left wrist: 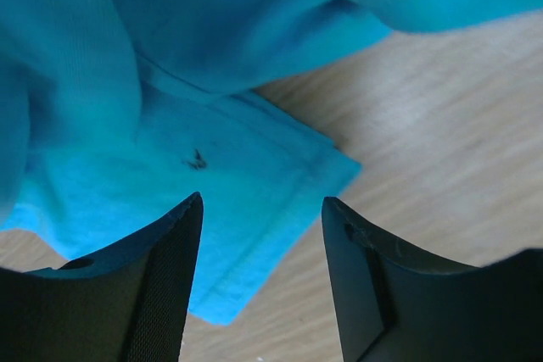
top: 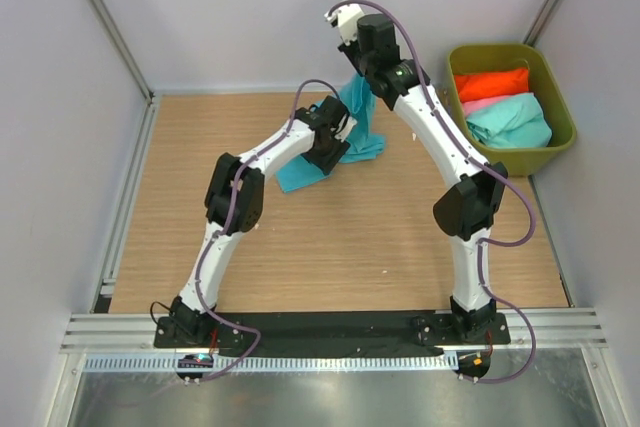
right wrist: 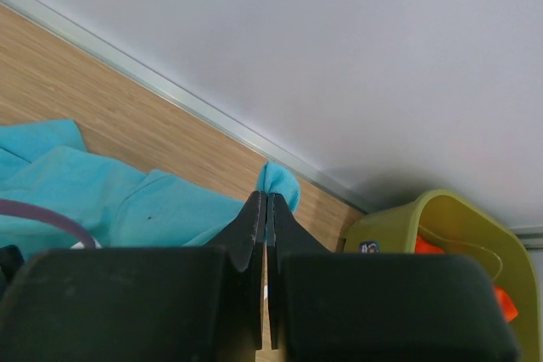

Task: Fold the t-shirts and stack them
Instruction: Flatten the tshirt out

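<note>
Top external: turquoise t-shirt hangs by the table's far edge; other t-shirts lie in the bin beyond its far right corner. Left wrist: left gripper, jaws released, hovers over the shirt's hem corner. Right wrist: right gripper is clenched on a turquoise fold

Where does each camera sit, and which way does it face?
Top external: above and behind the bases, facing down on the table; both arms show.
Left wrist: faces down at the turquoise t-shirt; open left gripper shows.
Right wrist: faces the back wall and bin; right gripper shut on the t-shirt.
Shared: all three see that t-shirt.
</note>
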Motion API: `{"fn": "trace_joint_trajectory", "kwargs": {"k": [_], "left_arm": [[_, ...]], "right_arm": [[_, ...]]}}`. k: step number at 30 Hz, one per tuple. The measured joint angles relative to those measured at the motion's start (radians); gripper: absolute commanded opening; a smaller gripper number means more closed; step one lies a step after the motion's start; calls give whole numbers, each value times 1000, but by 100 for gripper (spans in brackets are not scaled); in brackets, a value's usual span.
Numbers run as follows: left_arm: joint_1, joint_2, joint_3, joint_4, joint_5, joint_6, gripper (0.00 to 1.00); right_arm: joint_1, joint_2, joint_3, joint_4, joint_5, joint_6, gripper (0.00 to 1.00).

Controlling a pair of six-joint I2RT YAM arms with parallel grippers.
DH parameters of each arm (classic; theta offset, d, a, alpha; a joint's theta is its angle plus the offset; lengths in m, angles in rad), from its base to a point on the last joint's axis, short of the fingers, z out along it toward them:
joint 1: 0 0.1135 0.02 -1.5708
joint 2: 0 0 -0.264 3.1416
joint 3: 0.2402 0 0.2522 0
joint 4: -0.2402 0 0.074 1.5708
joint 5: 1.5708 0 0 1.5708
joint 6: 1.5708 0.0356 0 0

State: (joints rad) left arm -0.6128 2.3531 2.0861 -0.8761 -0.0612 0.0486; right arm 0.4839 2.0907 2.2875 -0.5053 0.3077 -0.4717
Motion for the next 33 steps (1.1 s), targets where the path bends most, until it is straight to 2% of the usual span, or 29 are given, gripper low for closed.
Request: {"fn": "trace_joint_trajectory", "kwargs": {"k": [4,9,19,33], "left_arm": [[-3,92,85,-16,-67,33,56],[-29,103,135,-23,-105,52,55],[-97,101,137,-31,-122,57,56],[-95,102,137,-29,-169,65,56]], "right_arm": [[-8,0,3,-2,-18,10,1],[-29,0,18,-4,-35,28,1],[-42,7,41,-14,-49,41,1],[-42,7,41,-24,-50,42,1]]}}
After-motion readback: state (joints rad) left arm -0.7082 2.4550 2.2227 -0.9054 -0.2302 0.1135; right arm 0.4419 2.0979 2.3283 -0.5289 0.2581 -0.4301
